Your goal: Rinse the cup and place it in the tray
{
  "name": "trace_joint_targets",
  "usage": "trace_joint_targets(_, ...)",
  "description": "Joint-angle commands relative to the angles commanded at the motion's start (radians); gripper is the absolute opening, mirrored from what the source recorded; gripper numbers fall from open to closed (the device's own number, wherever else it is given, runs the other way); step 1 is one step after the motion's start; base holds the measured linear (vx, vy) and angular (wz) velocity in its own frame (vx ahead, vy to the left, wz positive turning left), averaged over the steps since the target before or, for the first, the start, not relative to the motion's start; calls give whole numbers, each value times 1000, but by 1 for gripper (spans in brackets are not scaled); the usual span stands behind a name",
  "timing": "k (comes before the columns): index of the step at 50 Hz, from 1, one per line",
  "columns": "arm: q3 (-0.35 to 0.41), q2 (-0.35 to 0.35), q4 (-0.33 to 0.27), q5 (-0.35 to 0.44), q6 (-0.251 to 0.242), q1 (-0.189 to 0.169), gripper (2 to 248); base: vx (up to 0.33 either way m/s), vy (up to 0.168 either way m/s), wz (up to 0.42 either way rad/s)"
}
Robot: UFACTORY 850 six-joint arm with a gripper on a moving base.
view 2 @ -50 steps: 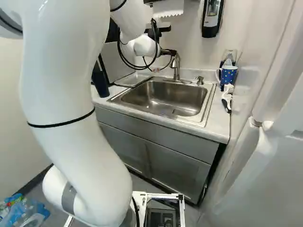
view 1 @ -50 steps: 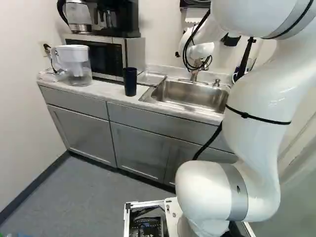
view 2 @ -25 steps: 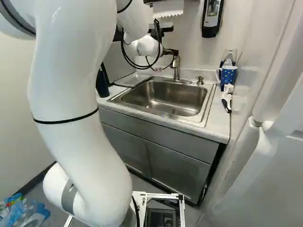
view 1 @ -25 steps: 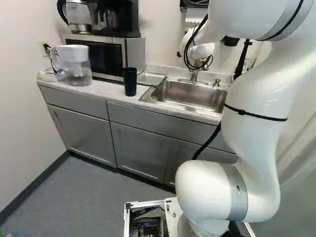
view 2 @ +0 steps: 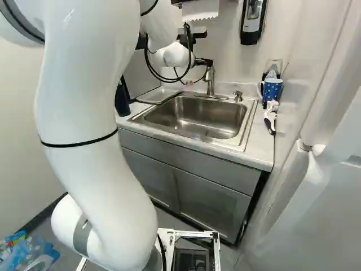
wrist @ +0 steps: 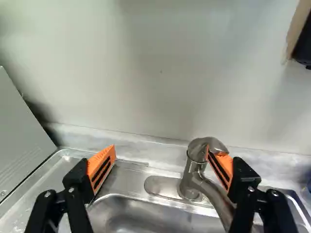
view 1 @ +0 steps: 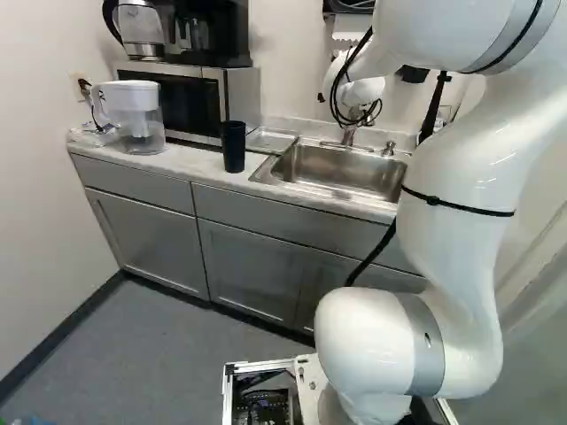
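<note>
Kitchenette, from where I stand: sink point(view 1: 344, 166) right of ctr, left base view; microwave point(view 1: 190, 102) w/ kettle point(view 1: 142, 25) atop, upper left.

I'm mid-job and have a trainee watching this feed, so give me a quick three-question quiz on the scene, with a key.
1. True or false: the gripper is open.
2. Which stands on the counter between the water pitcher and the sink?
a) soap dispenser
b) dark tumbler
c) electric kettle
3. Fill in: in the right base view, the blue spotted mug is to the ____ of the sink.

Key: 1 true; 2 b; 3 right
</note>
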State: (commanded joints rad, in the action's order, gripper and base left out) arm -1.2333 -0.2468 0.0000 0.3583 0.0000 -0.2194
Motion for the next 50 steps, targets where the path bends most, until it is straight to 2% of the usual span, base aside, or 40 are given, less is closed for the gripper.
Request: trace_joint_targets(50, -68, -59, 0, 54, 0, -10, 247, 0, 0, 0)
